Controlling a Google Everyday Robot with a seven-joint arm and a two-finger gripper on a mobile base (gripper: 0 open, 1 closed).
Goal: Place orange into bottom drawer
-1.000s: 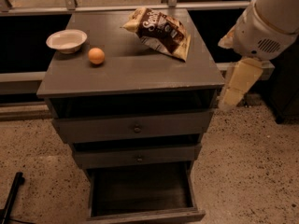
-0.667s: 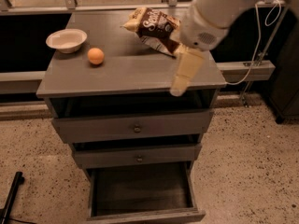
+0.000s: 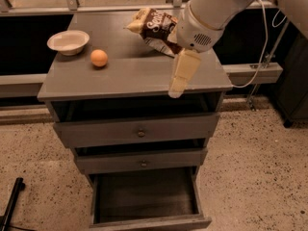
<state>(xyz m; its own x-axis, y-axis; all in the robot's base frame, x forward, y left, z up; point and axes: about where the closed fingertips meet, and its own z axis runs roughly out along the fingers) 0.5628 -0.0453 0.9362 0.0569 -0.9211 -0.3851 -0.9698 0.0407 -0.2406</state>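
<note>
The orange [image 3: 99, 58] sits on the left part of the grey cabinet's top [image 3: 120, 76], just right of a white bowl [image 3: 68, 42]. The bottom drawer [image 3: 147, 198] is pulled out and its dark inside is empty. My gripper [image 3: 177, 88] hangs from the white arm over the front right of the cabinet top, well to the right of the orange and apart from it. It holds nothing that I can see.
A brown and white snack bag [image 3: 155, 28] lies at the back of the top, partly behind my arm. Two upper drawers with round knobs [image 3: 141, 133] are closed. A white cable [image 3: 262, 57] hangs at the right. A dark object [image 3: 12, 201] lies on the speckled floor at the lower left.
My arm has swung left from beside the cabinet's right edge to over the front right of its top. The orange, bowl and bag have not moved.
</note>
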